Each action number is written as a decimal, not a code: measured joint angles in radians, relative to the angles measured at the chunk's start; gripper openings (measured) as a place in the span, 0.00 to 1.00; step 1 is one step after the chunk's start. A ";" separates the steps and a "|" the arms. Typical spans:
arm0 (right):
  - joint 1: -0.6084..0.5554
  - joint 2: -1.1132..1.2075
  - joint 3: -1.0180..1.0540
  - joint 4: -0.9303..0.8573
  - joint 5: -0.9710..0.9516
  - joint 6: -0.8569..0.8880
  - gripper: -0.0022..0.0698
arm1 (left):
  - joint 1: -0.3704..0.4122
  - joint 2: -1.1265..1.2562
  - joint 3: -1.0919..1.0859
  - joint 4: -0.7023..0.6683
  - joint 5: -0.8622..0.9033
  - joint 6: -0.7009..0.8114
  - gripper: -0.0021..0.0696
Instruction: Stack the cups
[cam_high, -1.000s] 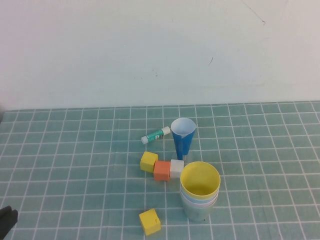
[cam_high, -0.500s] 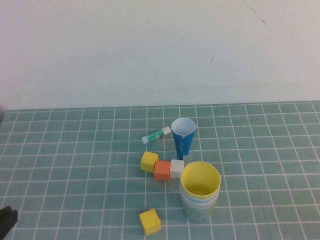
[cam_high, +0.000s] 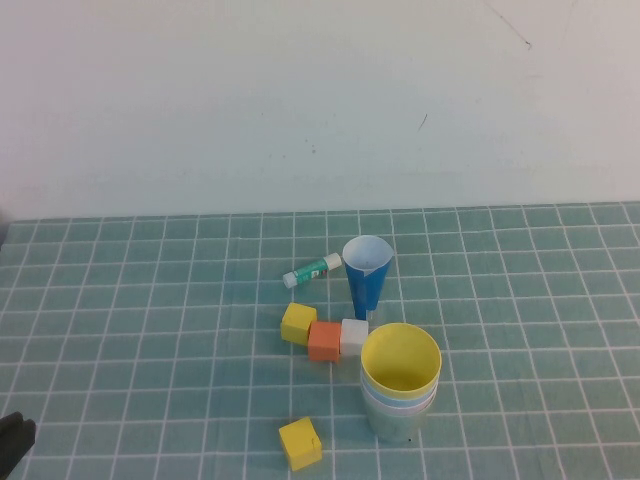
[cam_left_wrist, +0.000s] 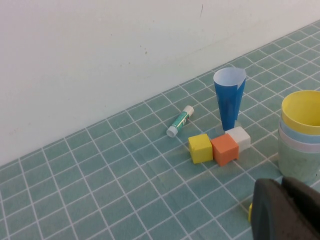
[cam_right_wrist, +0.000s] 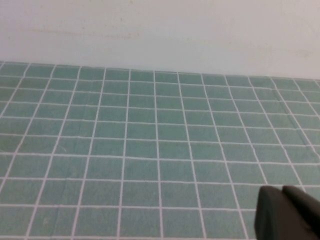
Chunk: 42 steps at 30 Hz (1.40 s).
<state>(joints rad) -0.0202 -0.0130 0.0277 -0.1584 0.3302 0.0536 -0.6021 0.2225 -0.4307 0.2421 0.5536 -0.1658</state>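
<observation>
High view: nothing has moved over the last second. The cups (cam_high: 400, 383) stand nested in one stack near the front of the table (cam_high: 150, 300), the yellow one on top and empty, with light blue and pink rims under it and a pale green cup outermost. That stillness suggests the stacking is finished. The left gripper (cam_high: 14, 440) stays parked at the front left corner; the right gripper is out of sight here. Behind the stack stands a blue cone (cam_high: 366, 272), empty, white inside, not part of the stack. Three blocks (cam_high: 324, 335) sit in a row beside it, a glue stick (cam_high: 312, 270) lies farther back, and a lone yellow block (cam_high: 299, 443) sits in front.

Left wrist view: the left gripper (cam_left_wrist: 287, 210) is closed on nothing, apart from the stack.

Right wrist view: the right gripper (cam_right_wrist: 287, 212) is closed and empty over bare tiles.
</observation>
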 joint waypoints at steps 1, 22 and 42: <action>0.001 0.000 0.000 0.000 0.000 0.003 0.03 | 0.000 0.000 0.000 0.000 0.000 0.000 0.03; 0.001 0.000 0.000 -0.001 0.000 0.007 0.03 | 0.000 0.000 0.000 0.000 0.000 -0.001 0.03; 0.001 0.000 0.000 -0.005 0.001 0.007 0.03 | 0.564 -0.235 0.334 -0.210 -0.135 0.008 0.03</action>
<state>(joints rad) -0.0193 -0.0130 0.0277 -0.1633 0.3309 0.0602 -0.0386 -0.0122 -0.0963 0.0317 0.4189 -0.1579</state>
